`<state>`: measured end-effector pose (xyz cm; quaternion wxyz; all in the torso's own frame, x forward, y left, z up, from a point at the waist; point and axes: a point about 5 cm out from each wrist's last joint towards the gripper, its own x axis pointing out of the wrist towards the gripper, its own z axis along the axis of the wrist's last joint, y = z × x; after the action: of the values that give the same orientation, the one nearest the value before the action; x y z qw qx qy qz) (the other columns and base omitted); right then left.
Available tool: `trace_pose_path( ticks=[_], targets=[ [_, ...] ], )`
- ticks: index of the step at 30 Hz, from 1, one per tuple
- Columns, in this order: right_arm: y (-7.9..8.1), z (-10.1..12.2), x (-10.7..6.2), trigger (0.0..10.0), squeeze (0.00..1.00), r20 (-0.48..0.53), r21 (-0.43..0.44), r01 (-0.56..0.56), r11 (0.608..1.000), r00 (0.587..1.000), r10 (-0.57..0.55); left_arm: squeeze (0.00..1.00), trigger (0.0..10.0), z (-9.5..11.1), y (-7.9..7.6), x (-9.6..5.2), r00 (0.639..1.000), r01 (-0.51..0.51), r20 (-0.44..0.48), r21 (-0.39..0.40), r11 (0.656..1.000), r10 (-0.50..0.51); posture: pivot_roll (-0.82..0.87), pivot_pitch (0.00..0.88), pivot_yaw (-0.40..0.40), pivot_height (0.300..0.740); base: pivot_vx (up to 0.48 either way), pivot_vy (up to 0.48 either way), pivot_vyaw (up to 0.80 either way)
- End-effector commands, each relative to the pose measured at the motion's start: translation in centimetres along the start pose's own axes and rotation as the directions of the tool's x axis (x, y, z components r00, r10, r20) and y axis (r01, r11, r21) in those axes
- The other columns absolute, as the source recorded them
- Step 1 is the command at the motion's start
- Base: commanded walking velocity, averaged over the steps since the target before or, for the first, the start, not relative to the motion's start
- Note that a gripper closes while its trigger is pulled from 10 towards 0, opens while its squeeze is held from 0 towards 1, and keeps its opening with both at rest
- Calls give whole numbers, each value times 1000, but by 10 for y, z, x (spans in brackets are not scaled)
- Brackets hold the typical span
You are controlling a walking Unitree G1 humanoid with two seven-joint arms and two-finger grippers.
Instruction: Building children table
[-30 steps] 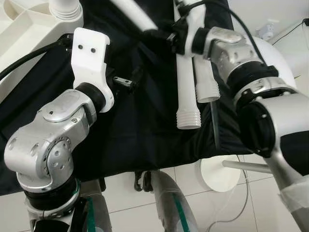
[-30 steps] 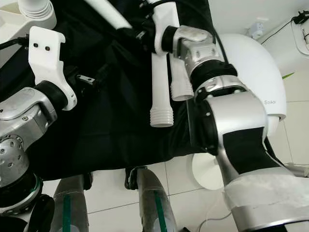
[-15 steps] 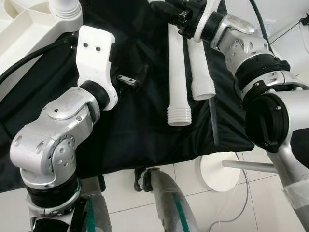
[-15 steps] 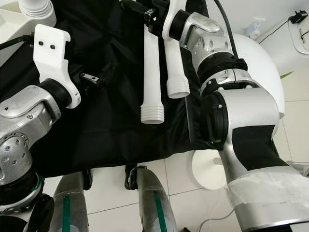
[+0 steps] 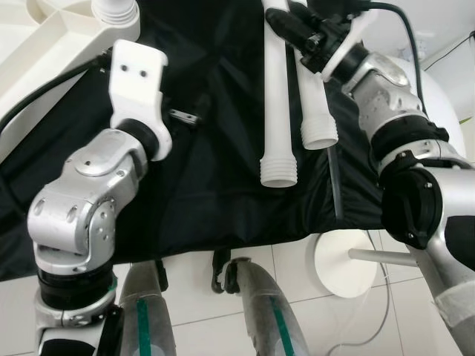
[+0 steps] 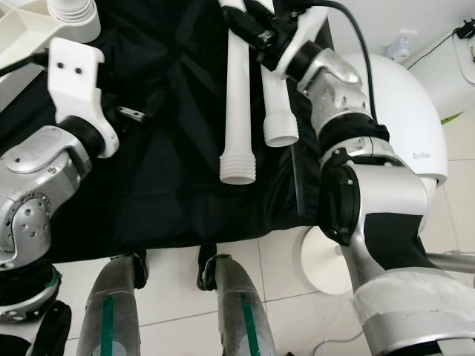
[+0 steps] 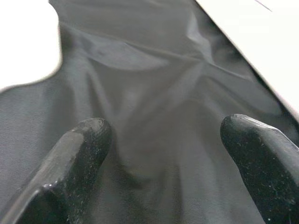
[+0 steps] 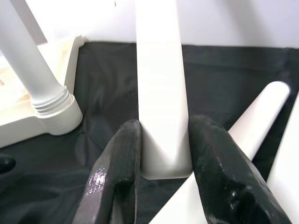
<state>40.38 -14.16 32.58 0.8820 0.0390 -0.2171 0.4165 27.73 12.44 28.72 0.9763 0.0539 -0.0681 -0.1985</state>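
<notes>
I am holding one white table leg (image 8: 159,88) between the two fingers of my right gripper (image 8: 161,154), which are closing narrowly on its plain end; its threaded end (image 5: 278,169) is pointing away from my body, ahead of the gripper. A second ago this arm was bending close to my chest, and now it is reaching farther forward, so the leg is pointing slantwise, forward and to the left, above a second leg (image 5: 315,111) that is lying on the cloth below my fingers. I am judging that I am carrying the leg toward the tabletop (image 8: 32,112), where one leg (image 8: 32,70) is already standing in its socket, ahead of my fingers. My left gripper (image 7: 163,154) is hovering just over the cloth, fingers wide apart, with nothing between them.
</notes>
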Motion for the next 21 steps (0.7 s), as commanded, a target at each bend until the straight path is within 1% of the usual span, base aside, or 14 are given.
trace_pose_path(
  ticks=[1,2,4,6,8,9,10,12,13,15,18,20,21],
  targets=[
    [-5,6,-9,10000,0,65,-20,25,999,998,-24,0,10000,1,-1,4,1000,8,11,20,1000,-8,133,334,-170,740,0,0,0],
    [-5,6,-9,10000,0,65,-20,25,999,998,-24,0,10000,1,-1,4,1000,8,11,20,1000,-8,133,334,-170,740,0,0,0],
    [-5,7,-15,10000,0,106,-35,45,998,994,-41,0,10000,3,6,10,1000,-19,24,51,999,18,130,312,-143,740,0,0,0],
    [-5,7,-15,10000,0,106,-35,45,998,994,-41,0,10000,3,6,10,1000,-19,24,51,999,18,130,312,-143,740,0,0,0],
    [-3,5,-21,10000,0,136,-60,71,996,989,-62,0,10000,3,14,18,999,-38,36,69,997,36,126,293,-124,740,0,0,0],
    [-3,5,-21,10000,0,136,-60,71,996,989,-62,0,10000,3,14,18,999,-38,36,69,997,36,126,293,-124,740,0,0,0],
    [-2,4,-23,10000,0,146,-70,85,994,987,-74,0,10000,3,17,21,998,-46,39,56,997,44,123,283,-115,740,0,0,0],
    [-2,4,-23,10000,0,146,-70,85,994,987,-74,0,10000,3,17,21,998,-46,39,56,997,44,123,283,-115,740,0,0,0],
    [-1,4,-26,10000,0,156,-77,99,992,984,-86,0,10000,3,19,24,998,-53,46,55,997,51,122,279,-113,740,0,0,0],
    [-1,4,-26,10000,0,156,-77,99,992,984,-86,0,10000,3,19,24,998,-53,46,55,997,51,122,279,-113,740,0,0,0],
    [8,0,-39,10000,0,184,-86,152,985,974,-134,0,10000,-7,22,33,999,-43,29,-23,999,44,102,218,-82,740,0,0,0],
    [10,-1,-41,10000,0,194,-87,165,982,970,-146,0,10000,-9,23,35,999,-41,24,-37,998,42,102,218,-82,740,0,0,0],
    [16,0,-46,10000,0,210,-102,180,978,965,-156,0,10000,-13,20,36,999,-34,23,-55,998,35,97,207,-76,740,0,0,0]
  ],
)
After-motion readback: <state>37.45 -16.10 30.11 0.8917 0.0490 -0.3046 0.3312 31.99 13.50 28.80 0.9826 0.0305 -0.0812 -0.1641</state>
